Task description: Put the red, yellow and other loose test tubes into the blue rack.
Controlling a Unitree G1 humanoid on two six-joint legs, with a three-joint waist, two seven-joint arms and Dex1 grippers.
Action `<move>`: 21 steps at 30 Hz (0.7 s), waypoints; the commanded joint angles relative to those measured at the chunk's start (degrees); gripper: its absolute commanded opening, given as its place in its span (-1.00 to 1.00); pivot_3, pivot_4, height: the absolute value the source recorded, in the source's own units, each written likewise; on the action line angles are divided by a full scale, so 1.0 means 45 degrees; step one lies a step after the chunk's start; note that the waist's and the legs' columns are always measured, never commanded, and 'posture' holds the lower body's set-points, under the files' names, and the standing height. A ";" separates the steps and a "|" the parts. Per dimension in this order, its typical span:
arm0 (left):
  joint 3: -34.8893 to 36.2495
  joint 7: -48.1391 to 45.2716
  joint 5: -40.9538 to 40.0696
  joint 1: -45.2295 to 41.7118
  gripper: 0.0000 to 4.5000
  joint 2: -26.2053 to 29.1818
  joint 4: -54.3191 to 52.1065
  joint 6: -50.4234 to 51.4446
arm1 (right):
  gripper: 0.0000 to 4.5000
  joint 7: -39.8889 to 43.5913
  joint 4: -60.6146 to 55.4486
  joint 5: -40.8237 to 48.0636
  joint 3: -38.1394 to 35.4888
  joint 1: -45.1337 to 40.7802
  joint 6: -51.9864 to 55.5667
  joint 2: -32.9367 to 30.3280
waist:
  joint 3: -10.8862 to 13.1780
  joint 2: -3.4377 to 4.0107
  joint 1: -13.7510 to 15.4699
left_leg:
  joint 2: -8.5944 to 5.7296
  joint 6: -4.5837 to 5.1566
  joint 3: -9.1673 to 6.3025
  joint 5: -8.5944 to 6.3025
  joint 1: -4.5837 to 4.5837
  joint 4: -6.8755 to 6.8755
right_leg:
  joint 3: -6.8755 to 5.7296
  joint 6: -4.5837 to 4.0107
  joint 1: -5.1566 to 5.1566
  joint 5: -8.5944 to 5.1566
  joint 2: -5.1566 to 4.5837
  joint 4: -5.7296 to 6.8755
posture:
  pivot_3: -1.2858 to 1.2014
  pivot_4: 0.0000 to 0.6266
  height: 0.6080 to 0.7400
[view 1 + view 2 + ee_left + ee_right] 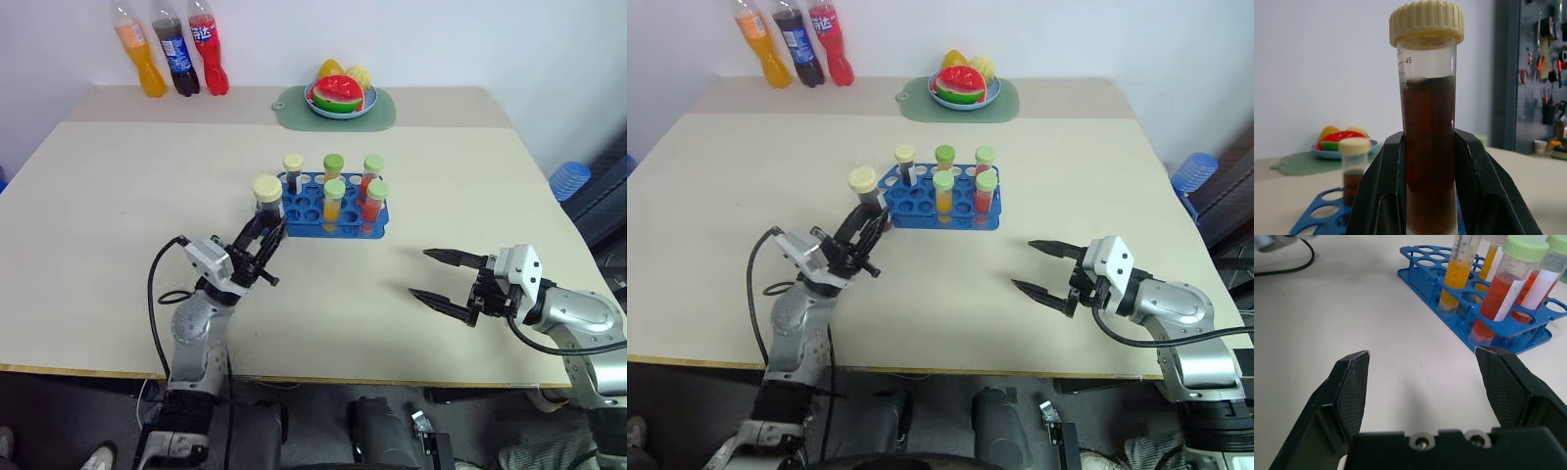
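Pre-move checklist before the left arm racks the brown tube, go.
1. Left gripper shut on the brown tube: ok, jaws clamp both sides.
2. Tube upright in the grip: ok in the left wrist view; it looks slightly tilted from the head view.
3. Cap on the tube: ok.
4. Free holes in the rack: ok, the left columns near the gripper stand open; five tubes stand in the rack.
5. Tube bottom over a hole: not ok, it sits at the rack's left edge, not above a hole.
6. Right gripper out of the way: ok, open, to the right of the rack, holding nothing.
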 commanded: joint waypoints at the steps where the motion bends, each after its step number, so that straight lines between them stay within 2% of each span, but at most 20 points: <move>1: 0.0146 0.0955 0.0189 -0.0227 -0.66 0.0027 -0.1164 0.0599 | 0.70 -0.0059 -0.0428 0.0193 -0.0302 0.0025 -0.0040 -0.0090 | 0.0000 0.0000 -0.0004 | 0.0000 0.0000 0.0012 0.0000 0.0000 0.0000 | -0.0001 0.0000 -0.0001 0.0000 0.0002 0.0000 | 0.03 -0.52 1.00; 5: 0.0771 0.1601 -0.0291 -0.1667 -0.66 0.0327 -0.0635 0.1733 | 0.70 -0.0121 -0.0499 0.0213 -0.0327 0.0107 -0.0037 -0.0065 | 0.0001 -0.0002 -0.0006 | -0.0001 0.0000 0.0021 0.0000 0.0001 0.0002 | -0.0003 -0.0001 0.0001 0.0000 0.0006 0.0003 | 0.03 -0.52 1.00; 11: 0.1046 0.0831 -0.0716 -0.2413 -0.66 0.1080 -0.0018 0.2158 | 0.70 -0.0189 -0.0527 0.0219 -0.0315 0.0159 -0.0046 -0.0051 | 0.0000 0.0000 -0.0032 | 0.0001 0.0000 0.0027 0.0000 0.0002 -0.0004 | -0.0002 0.0000 -0.0005 -0.0001 0.0007 -0.0004 | 0.03 -0.52 1.00; 21: 0.0735 0.0428 0.0720 -0.3336 -0.66 0.1012 0.2692 0.0425 | 0.70 -0.0180 -0.0553 0.0244 -0.0282 0.0191 -0.0012 -0.0049 | 0.0001 -0.0001 -0.0004 | -0.0001 0.0000 0.0027 0.0000 0.0000 0.0001 | -0.0002 -0.0001 -0.0001 -0.0001 0.0006 -0.0006 | 0.03 -0.52 1.00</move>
